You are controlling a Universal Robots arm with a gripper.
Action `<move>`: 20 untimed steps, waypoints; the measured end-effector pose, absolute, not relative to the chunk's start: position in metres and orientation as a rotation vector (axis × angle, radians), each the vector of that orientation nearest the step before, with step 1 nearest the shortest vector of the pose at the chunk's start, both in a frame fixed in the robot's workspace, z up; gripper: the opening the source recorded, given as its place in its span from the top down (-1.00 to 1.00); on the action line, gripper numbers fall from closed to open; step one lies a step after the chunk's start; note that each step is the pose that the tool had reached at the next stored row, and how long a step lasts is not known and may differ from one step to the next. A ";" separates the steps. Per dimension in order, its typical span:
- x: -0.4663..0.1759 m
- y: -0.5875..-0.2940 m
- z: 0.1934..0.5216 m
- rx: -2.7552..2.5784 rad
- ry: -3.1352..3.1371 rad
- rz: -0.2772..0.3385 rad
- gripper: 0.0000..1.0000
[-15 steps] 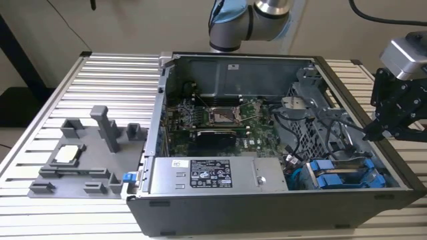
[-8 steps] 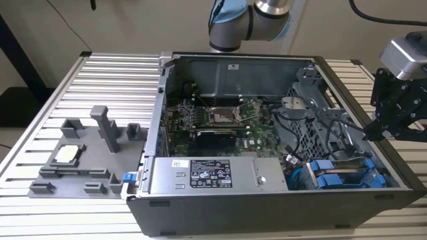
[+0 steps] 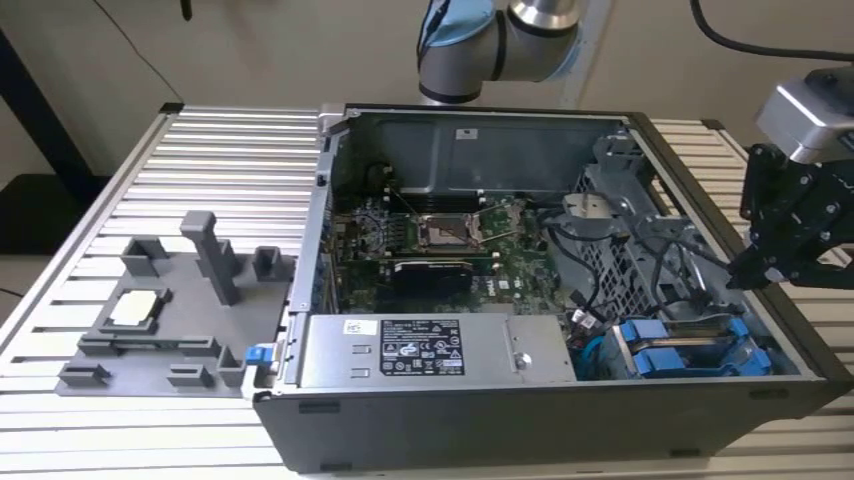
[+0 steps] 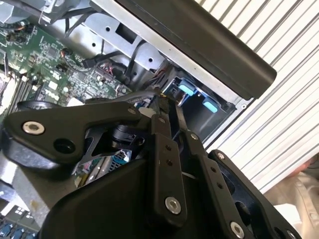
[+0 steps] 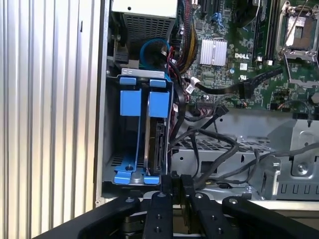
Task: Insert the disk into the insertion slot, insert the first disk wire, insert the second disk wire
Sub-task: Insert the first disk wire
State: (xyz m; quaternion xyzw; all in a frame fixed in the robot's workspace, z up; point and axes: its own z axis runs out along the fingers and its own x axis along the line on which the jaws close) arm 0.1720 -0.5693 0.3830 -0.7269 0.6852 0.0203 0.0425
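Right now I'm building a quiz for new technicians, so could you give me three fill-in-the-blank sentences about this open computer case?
1. The flat silver-grey metal disk has a plastic carrier coloured ____.
2. The disk stands inside the grey sheet-metal insertion slot, at the open dark computer case's lower ____ in the exterior view.
3. The grey power-supply box with a white sticker lies to the exterior view's ____ of the disk.
Missing words: blue; right; left.

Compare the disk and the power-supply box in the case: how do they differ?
Colour: the disk is framed in bright blue; the power-supply box is grey with a white sticker.
Size: the power-supply box is larger than the disk.
Pose: the disk stands on edge in the insertion slot; the power-supply box lies with its stickered face up.
Both sit inside the open case, along its near wall in the exterior view.
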 end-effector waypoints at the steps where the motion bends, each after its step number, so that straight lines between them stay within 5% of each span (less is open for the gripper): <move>1: 0.171 -0.569 0.381 -2.223 2.099 0.060 0.62; 20: 0.163 -0.568 0.357 -2.223 2.106 0.053 0.62</move>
